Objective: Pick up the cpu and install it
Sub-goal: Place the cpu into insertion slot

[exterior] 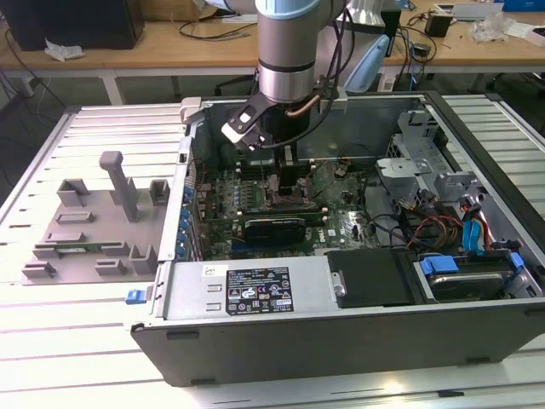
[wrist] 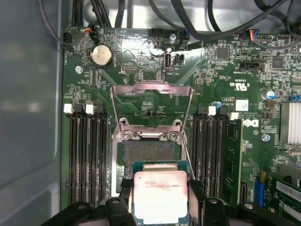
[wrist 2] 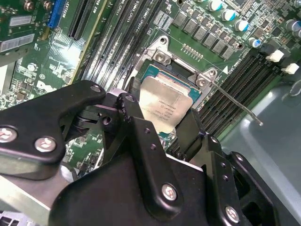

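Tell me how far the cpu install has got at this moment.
Done: cpu picked up; the frame of the socket stands open. In hand: the hand grips the cpu above the bare socket. Left: seating it and closing the frame.

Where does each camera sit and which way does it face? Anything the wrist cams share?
Exterior view: off the arm, higher than the table, looking down into the open computer case; shows the arm.
First wrist view: at the wrist, facing straight down onto the motherboard, with the gripper in front.
Second wrist view: at the wrist, facing down at a slant; the gripper's black links show.
Shared: both wrist views show the cpu between the fingers over the open socket.
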Motion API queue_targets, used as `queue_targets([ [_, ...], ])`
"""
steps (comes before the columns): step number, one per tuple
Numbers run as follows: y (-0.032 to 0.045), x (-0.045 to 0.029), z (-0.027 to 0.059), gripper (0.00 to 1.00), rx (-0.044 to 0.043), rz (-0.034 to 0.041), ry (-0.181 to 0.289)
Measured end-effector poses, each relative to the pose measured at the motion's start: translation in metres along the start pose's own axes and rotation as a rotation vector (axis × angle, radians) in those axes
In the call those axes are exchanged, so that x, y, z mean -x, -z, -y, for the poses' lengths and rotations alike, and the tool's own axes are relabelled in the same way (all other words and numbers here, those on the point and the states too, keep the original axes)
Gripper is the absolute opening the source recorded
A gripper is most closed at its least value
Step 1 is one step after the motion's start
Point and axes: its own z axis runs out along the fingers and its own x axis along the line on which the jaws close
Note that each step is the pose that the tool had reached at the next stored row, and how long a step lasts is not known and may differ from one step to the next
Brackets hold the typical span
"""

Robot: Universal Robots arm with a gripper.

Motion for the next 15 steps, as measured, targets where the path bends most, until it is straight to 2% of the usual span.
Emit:
queue_targets([
  [4,-0.0063,-0.0001,-0.0002,0.55,0.0,0.0002,0.0],
  [6,-0.0097,-0.0001,-0.0004,0.55,0.0,0.0026,0.0],
  [11,-0.0125,-0.002,-0.0009,0.55,-0.0001,0.0047,0.0],
  [15,-0.0159,-0.0058,-0.0025,0.55,-0.0006,0.0191,-0.001],
])
